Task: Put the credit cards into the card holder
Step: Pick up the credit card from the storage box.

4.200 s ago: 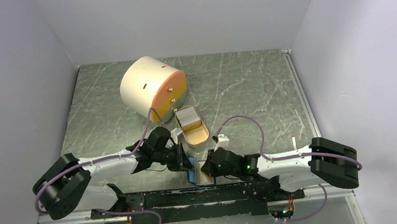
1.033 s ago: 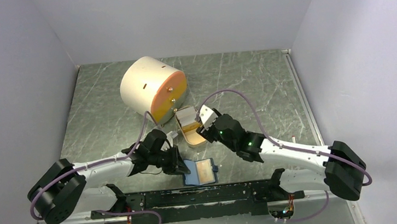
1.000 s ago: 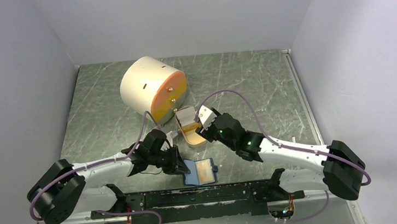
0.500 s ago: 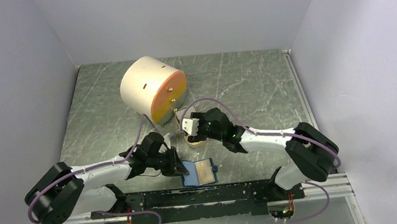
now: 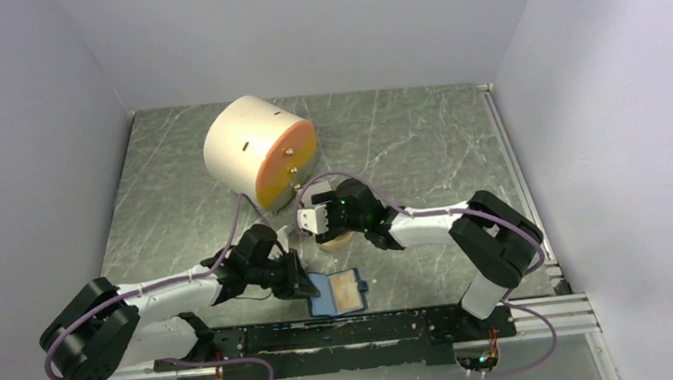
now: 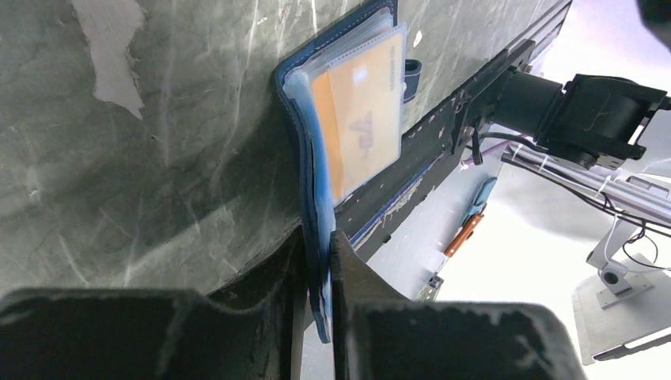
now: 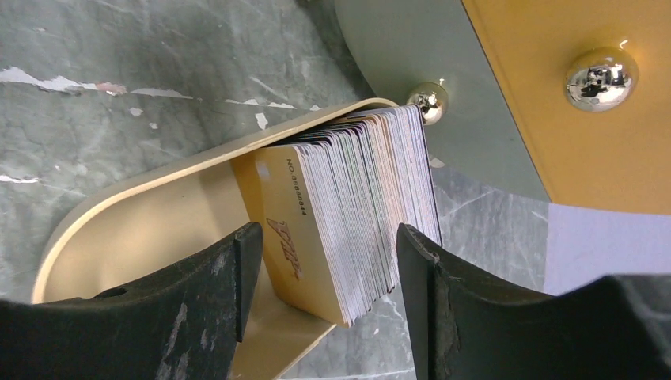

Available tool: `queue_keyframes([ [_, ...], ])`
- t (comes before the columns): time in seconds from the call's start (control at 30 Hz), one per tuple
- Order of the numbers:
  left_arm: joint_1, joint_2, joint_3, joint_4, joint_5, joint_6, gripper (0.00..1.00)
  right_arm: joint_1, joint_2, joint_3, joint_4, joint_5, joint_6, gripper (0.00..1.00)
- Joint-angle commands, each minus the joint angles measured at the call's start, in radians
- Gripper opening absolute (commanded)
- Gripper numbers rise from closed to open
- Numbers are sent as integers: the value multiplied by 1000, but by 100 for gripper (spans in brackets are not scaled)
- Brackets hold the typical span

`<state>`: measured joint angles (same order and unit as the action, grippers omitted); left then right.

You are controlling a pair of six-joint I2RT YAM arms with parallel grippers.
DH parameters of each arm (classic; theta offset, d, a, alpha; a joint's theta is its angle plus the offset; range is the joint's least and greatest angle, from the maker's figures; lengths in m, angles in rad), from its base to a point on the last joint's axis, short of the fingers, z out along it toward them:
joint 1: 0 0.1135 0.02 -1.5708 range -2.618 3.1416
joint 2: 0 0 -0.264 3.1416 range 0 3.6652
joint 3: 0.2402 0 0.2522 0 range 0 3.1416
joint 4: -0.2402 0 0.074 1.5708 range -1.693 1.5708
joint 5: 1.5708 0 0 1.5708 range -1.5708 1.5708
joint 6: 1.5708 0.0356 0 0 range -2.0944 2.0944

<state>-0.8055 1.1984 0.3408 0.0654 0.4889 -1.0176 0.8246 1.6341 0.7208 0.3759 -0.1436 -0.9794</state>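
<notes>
The credit cards [image 7: 356, 202] stand on edge as a thick stack at one end of a tan oval dish [image 7: 134, 229], a gold card facing outward. My right gripper [image 7: 320, 277] is open and straddles the stack, with a gap on each side; from above it [image 5: 322, 222] hides the cards. The dark blue card holder [image 5: 339, 292] lies open near the table's front edge, a tan card in its clear pocket [image 6: 360, 119]. My left gripper [image 6: 319, 269] is shut on the card holder's left flap.
The big cream cylinder [image 5: 255, 151] with an orange face [image 7: 554, 103] and metal knobs [image 7: 599, 79] lies right behind the dish [image 5: 338, 240]. The black rail [image 5: 346, 331] with the arm bases runs just in front of the card holder.
My right arm folded and swung left, bringing its gripper down around the cards in the dish, jaws much wider. The left gripper kept hold of the card holder and hardly moved.
</notes>
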Motion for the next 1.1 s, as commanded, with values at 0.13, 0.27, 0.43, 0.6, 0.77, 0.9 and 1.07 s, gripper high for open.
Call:
queue_keyframes([
  [0.13,9,-21,5,-10,-8,10,19,-5,53,20,71,53,-77,65],
  [0.27,9,-23,0,-6,-8,9,19,-6,45,9,96,79,-79,62],
  [0.43,9,-18,-5,5,-4,8,18,-7,15,11,95,82,-65,57],
  [0.6,9,-23,-16,18,0,1,18,-7,-11,2,104,85,-58,54],
  [0.77,9,-23,-16,20,-3,1,19,-8,-26,8,81,76,-57,51],
  [0.9,9,-26,-16,20,-5,1,19,-10,-26,8,72,70,-49,46],
  [1.07,9,-29,-15,12,-6,1,18,-10,-34,6,61,60,-47,40],
])
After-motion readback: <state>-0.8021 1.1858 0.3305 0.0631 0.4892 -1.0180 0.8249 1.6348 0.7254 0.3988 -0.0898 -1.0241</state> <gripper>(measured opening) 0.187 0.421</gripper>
